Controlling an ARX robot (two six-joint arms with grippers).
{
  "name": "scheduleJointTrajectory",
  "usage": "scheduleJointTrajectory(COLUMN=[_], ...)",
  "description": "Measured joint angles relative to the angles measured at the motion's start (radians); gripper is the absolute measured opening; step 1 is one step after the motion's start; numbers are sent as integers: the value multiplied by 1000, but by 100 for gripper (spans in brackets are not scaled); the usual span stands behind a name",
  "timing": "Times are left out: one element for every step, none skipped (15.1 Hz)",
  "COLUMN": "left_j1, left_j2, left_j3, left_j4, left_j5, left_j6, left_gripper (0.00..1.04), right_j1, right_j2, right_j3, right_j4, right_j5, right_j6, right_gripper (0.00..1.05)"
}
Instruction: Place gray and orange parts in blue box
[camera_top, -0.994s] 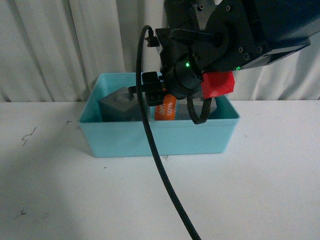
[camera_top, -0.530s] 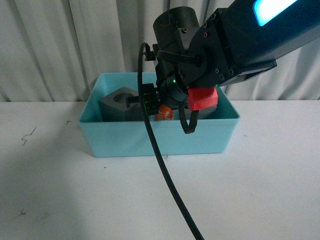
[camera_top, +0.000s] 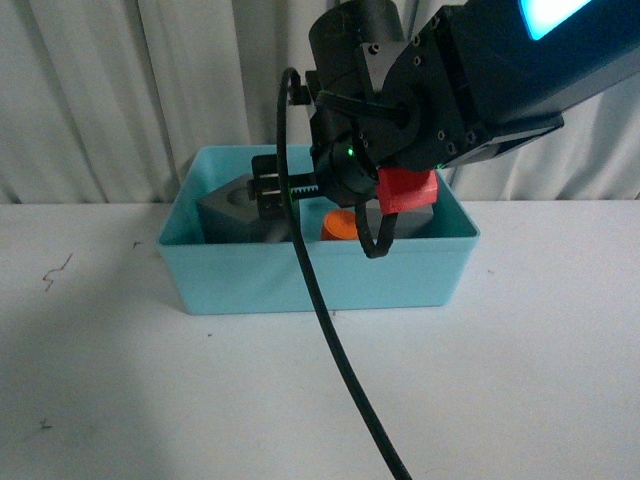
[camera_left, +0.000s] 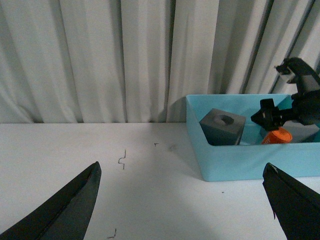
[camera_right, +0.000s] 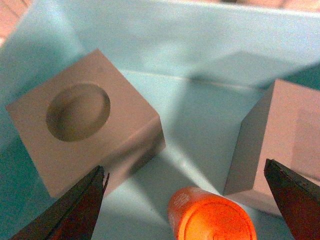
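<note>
The blue box (camera_top: 250, 280) stands on the white table at the back. Inside it are a gray cube with a round recess (camera_right: 80, 135), a second gray cube (camera_right: 285, 145) and the orange cylinder (camera_right: 212, 217) between them. My right gripper (camera_right: 184, 200) hangs open just above the cylinder, apart from it. In the front view the right gripper (camera_top: 275, 190) sits over the box, partly hiding the round-recess cube (camera_top: 228, 205) and the cylinder (camera_top: 340, 226). My left gripper (camera_left: 182, 200) is open and empty over bare table, to one side of the box (camera_left: 235, 160).
A black cable (camera_top: 320, 320) hangs from the right arm down across the front of the box. White curtains (camera_top: 120, 90) close off the back. Small pen marks (camera_left: 121, 160) dot the table beside the box.
The right gripper, shut on the orange cylinder one second ago, has opened and let it go. The cylinder now rests inside the box and the gripper is still at about the same height.
</note>
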Motion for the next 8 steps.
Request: scheduleJointTrajectory(left_j1=[0,0,0,0,0,0,0,0], left_j2=[0,0,0,0,0,0,0,0], left_j3=[0,0,0,0,0,0,0,0], left_j4=[0,0,0,0,0,0,0,0], left_j5=[0,0,0,0,0,0,0,0], left_j6=[0,0,0,0,0,0,0,0], left_gripper=[98,98,98,98,98,98,98,98], right_j1=[-1,-3,-10,-58,-118,-152,-192,-220], right_j2=[-25,-60,-113,-258,-396,-484,-603,-714], right_j3=[-10,-34,-66,-190,-334,-430,-552,-659], right_j4=[22,49,70,146,200,227,235,226], right_j5=[4,4,22,72,109,128,143,143], right_j6=[-6,-6,-16,-16,-11,-10,-3,7], right_gripper=[98,98,98,98,98,98,98,98])
